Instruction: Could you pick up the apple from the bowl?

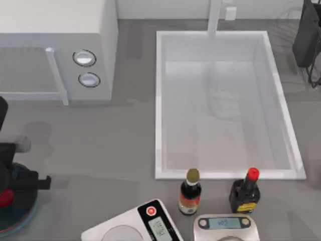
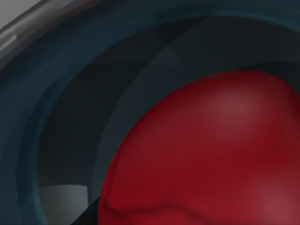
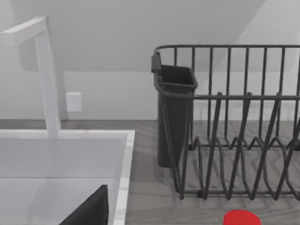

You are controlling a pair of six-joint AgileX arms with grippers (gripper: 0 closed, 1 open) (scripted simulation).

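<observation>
The apple [image 2: 206,154], glossy red, sits inside the blue-teal bowl [image 1: 22,218] at the front left corner of the table, mostly hidden from above by the left gripper [image 1: 10,183], which hangs low right over the bowl. Whether that gripper's fingers are spread or closed cannot be told. The right arm [image 1: 307,35] is off to the front right, facing a dark dish rack [image 3: 234,122].

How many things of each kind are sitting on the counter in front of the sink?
Bottles: 2, a gold-capped bottle and a red-capped bottle
Scales: 2, a white scale and a grey scale
Total: 4
</observation>
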